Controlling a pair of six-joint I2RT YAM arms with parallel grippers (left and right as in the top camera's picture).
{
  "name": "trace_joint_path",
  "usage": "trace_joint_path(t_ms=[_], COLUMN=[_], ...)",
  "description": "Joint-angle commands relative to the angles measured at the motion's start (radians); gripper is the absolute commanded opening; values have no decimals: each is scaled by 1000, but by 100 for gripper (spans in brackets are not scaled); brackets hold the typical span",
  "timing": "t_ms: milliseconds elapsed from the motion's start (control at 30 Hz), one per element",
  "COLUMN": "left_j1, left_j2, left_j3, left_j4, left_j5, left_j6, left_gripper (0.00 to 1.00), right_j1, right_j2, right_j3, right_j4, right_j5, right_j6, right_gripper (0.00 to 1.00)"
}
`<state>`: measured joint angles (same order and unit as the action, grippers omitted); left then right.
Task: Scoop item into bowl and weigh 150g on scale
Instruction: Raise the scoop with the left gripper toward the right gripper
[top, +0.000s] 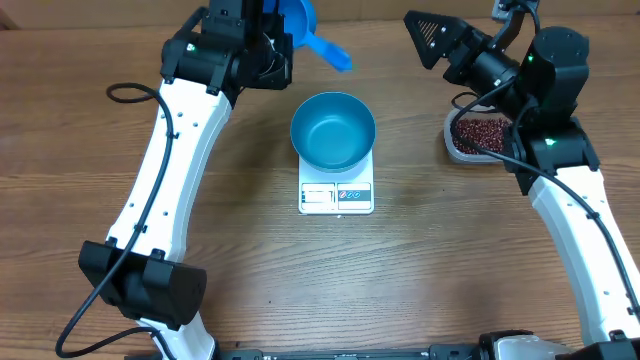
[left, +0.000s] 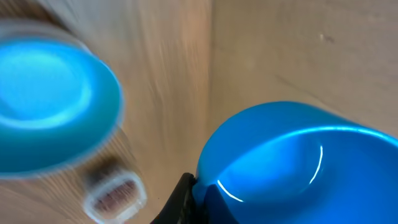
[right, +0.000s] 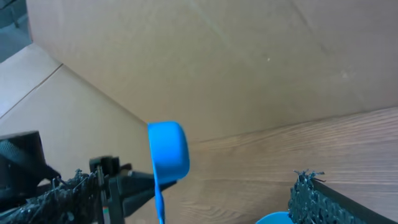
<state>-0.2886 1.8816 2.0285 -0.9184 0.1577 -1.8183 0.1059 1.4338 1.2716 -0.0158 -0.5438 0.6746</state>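
evidently an early stage: left gripper (top: 285, 40) clamped on the empty blue scoop (top: 305, 25), behind the bowl (top: 333, 130), which sits empty on the scale (top: 336, 196). right gripper (top: 432, 40) spread wide, holding nothing. beans (top: 478, 131) lie in the clear tub (top: 452, 148); scooping and weighing remain.

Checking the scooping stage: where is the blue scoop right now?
Overhead view, top centre: the scoop is raised in the jaws of the left gripper, just beyond the empty bowl sitting on the scale.
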Motion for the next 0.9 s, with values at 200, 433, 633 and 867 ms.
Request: trace_joint_path(t_ms=[200, 433, 633, 867], left_j1=[-20, -54, -81, -89], left_j2=[2, 2, 2, 2], left_j3=[24, 24, 24, 24], left_j4=[61, 56, 56, 56], left_j5=[179, 121, 71, 52], left_j6=[-127, -127, -122, -114], left_gripper=[4, 4, 4, 4], right_j1=[100, 180, 192, 192], right_j2=[29, 39, 39, 49], right_j3=[29, 29, 29, 29], right_j4=[12, 15, 14, 14], right_j5=[-6, 11, 46, 49], right_j6=[2, -102, -104, -107], right_gripper=[98, 95, 85, 60])
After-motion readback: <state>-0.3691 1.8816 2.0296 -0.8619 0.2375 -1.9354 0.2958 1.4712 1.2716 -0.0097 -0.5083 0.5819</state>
